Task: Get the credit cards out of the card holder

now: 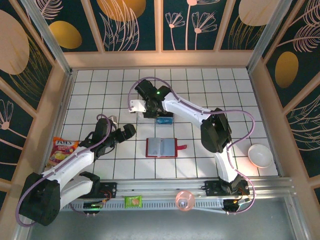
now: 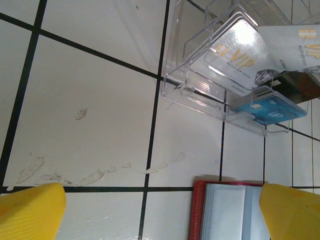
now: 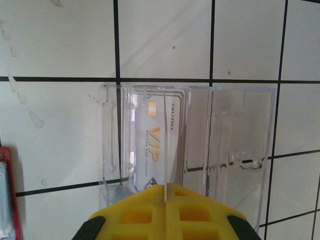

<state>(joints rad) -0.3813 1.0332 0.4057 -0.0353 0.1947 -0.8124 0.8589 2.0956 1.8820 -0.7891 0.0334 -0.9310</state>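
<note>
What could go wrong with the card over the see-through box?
The card pinched in the right fingers might slip or tilt and miss the clear box, which already has a VIP card in it. Also, the card holder lies open with nothing holding it. The left fingers are open and beside it, so a later tug could drag it.

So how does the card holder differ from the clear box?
The card holder is red and opaque, lying open flat, grey-blue sleeves up; the clear box is see-through, with cards inside. The holder lies free; the right gripper, shut on a VIP card, is over the box. Both rest on the table.
</note>
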